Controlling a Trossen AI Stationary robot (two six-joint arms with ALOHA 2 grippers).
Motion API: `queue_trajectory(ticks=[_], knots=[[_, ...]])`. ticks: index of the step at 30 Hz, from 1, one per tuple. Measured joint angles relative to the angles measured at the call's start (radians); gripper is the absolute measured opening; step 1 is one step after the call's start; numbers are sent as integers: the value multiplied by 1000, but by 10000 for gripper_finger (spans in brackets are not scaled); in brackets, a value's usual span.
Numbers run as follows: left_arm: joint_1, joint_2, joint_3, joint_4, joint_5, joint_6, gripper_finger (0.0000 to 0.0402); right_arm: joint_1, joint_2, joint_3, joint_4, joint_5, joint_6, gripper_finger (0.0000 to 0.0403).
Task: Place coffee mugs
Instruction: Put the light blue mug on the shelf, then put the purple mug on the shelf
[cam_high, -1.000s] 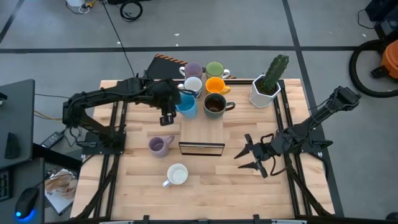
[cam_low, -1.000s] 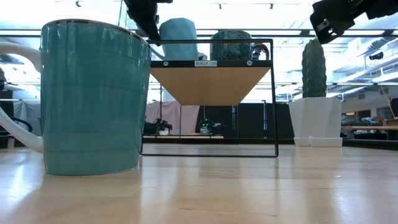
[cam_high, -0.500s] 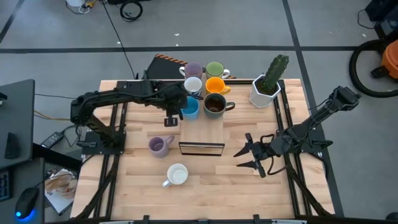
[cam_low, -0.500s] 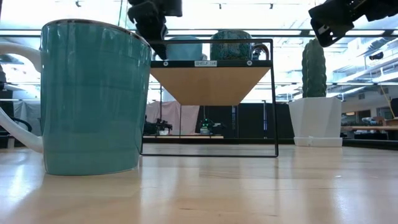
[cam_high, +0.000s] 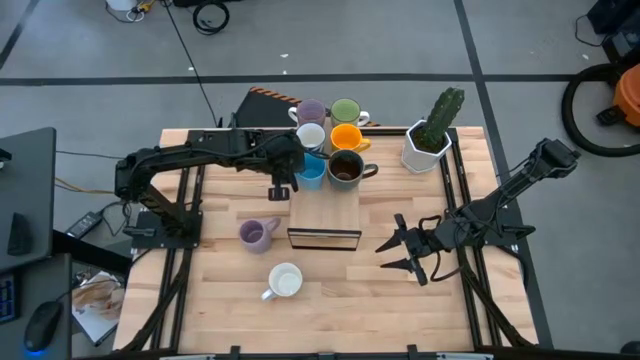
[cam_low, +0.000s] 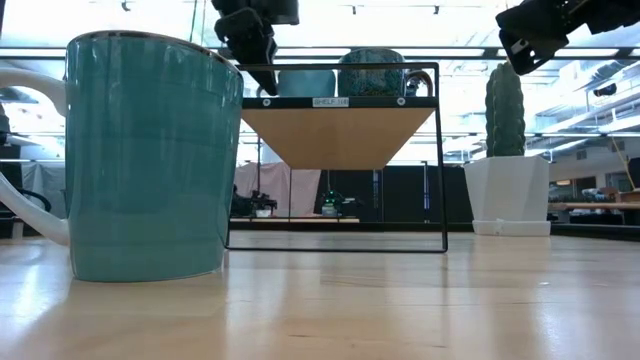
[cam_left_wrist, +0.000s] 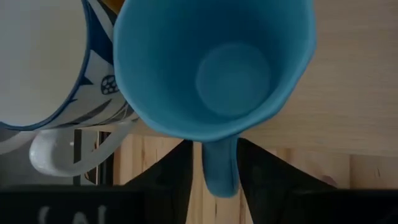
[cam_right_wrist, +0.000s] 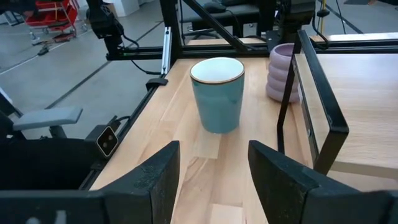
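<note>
Six mugs now stand on the shelf (cam_high: 325, 212): lilac, green, patterned white, orange, dark brown, and the blue mug (cam_high: 311, 172), set down beside the brown mug (cam_high: 346, 169) where half a second ago it was still carried. The left gripper (cam_high: 281, 186) has parted its fingers, which flank the blue handle without gripping, so this placement looks complete. Two mugs remain on the table (cam_high: 220, 300): one lilac mug (cam_high: 257, 234) and one teal mug (cam_high: 284, 281). One cactus pot (cam_high: 428, 145) stands apart. The right gripper (cam_high: 398, 251) waits nearby, fingers spread and empty.
</note>
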Motion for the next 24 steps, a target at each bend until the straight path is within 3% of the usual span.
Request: queue_trajectory(ticks=[5, 13, 24], knots=[[0, 0, 0, -3, -9, 0, 145, 0, 0, 0, 0, 0, 0, 196], [0, 0, 0, -19, -149, 0, 150, 0, 0, 0, 0, 0, 0, 196], [-37, -12, 13, -60, -150, -27, 150, 0, 0, 0, 0, 0, 0, 196]])
